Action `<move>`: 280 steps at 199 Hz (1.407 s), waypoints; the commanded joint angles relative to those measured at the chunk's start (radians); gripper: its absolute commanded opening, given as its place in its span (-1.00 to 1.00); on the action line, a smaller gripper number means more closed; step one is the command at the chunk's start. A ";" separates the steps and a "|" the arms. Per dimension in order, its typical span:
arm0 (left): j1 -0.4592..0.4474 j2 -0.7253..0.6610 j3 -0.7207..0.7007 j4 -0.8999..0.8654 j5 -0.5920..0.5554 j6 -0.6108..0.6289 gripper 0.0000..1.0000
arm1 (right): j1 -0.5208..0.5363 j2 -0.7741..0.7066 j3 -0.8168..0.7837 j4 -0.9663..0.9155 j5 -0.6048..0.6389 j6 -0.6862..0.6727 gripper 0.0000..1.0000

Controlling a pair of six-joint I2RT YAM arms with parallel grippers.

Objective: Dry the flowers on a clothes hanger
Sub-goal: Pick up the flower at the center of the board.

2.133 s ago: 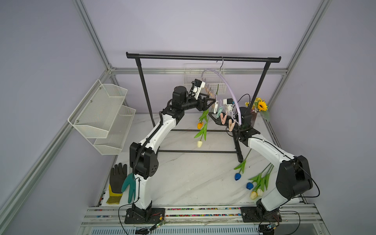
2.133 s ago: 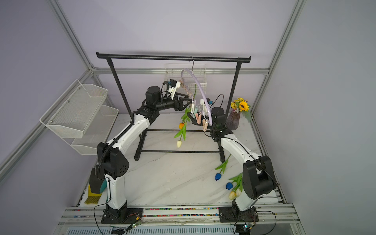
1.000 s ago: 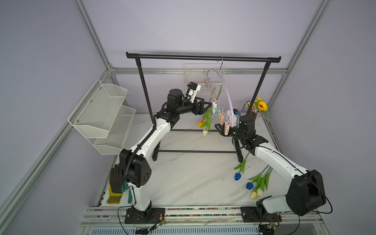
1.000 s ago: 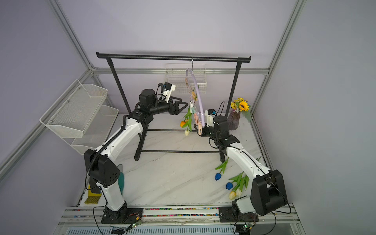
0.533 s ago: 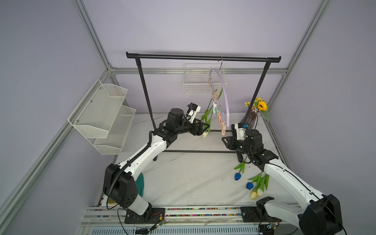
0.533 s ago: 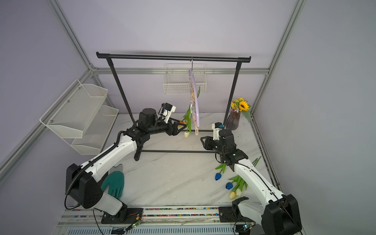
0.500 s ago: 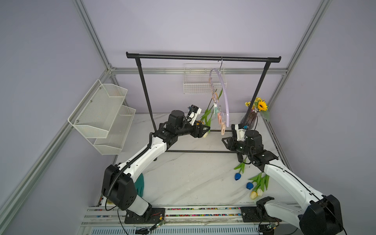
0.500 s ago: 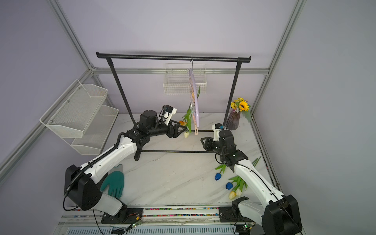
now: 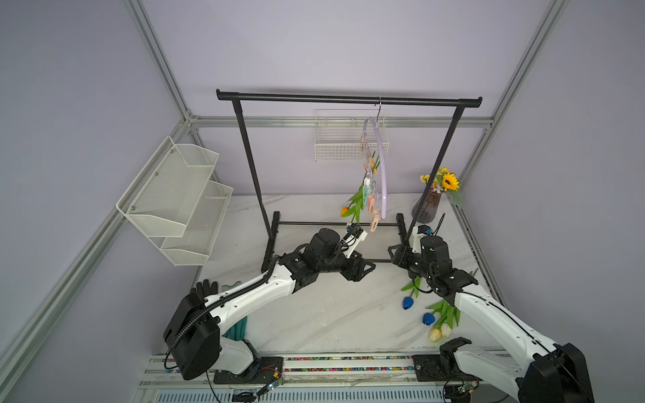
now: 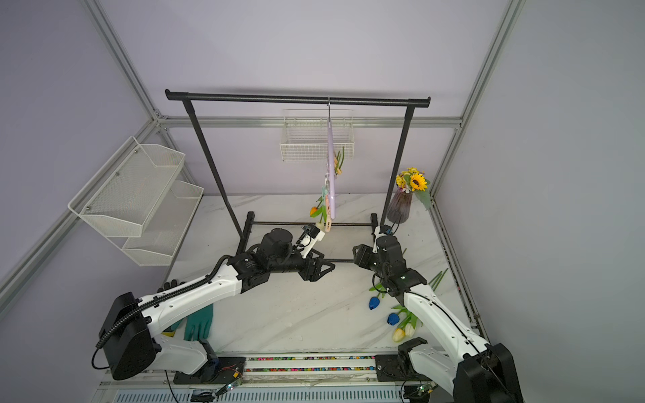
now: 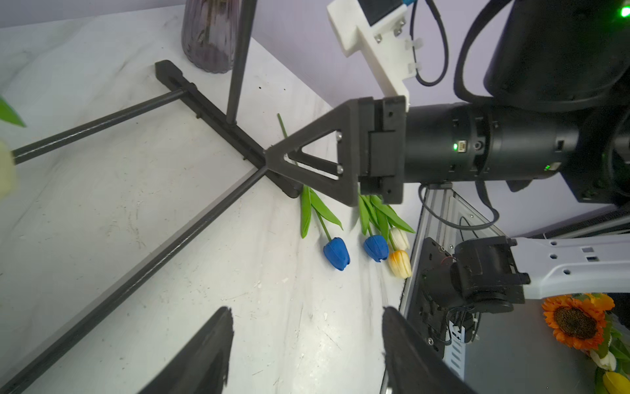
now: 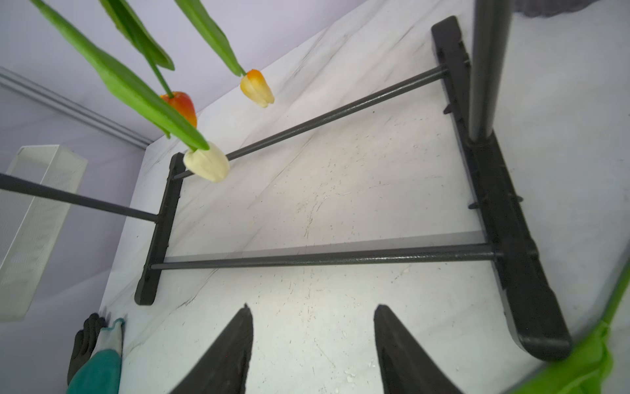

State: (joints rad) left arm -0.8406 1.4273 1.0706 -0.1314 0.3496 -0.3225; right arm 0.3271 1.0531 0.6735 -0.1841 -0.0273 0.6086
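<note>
We see a white marble bench [image 9: 314, 314] with a black garment rack [image 9: 349, 98] standing across its back half. Two white wire baskets [image 9: 174, 195] are fixed to the wall off the bench's left edge, and a third [image 9: 335, 146] hangs on the back wall. Both arms reach in from the front edge. The left claw [image 11: 306, 341] is spread with nothing between its jaws, and the right claw [image 12: 312, 341] is spread the same way over bare marble. They face each other near the rack's front rail, apart. A lilac hanger [image 9: 383, 167] hooks over the top bar of the rack, right of its middle. Three hanging tulips [image 12: 206, 166], orange, yellow and cream, are clipped in its pegs with their heads down. Four loose tulips [image 11: 336, 254], two blue, one cream and one yellow, lie near the right edge, toward the front. At the back right corner a dark ribbed vase [image 9: 426, 208] holds sunflowers [image 9: 448, 181]. Gloves [image 10: 199, 322] lie near the front left corner.
</note>
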 commanded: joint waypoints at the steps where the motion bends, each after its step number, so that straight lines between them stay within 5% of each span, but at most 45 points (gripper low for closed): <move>1: -0.071 0.066 0.041 0.077 -0.043 -0.009 0.38 | -0.005 -0.042 -0.012 -0.021 0.162 0.053 0.23; 56: -0.206 0.281 0.244 0.046 -0.157 0.015 0.33 | -0.039 -0.078 -0.027 -0.049 0.357 0.099 0.23; 132: -0.208 0.616 0.599 -0.160 -0.251 0.055 0.18 | -0.218 0.081 0.007 -0.092 0.211 0.205 0.13; 168: -0.207 0.652 0.617 -0.160 -0.265 0.056 0.17 | -0.244 0.171 0.051 -0.249 0.299 0.257 0.09; 280: -0.183 0.621 0.497 -0.076 -0.216 0.032 0.17 | -0.301 0.420 0.058 -0.208 0.263 0.250 -0.17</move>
State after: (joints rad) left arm -1.0325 2.0964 1.5921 -0.2581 0.1123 -0.2783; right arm 0.0326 1.4540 0.7021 -0.3866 0.2371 0.8494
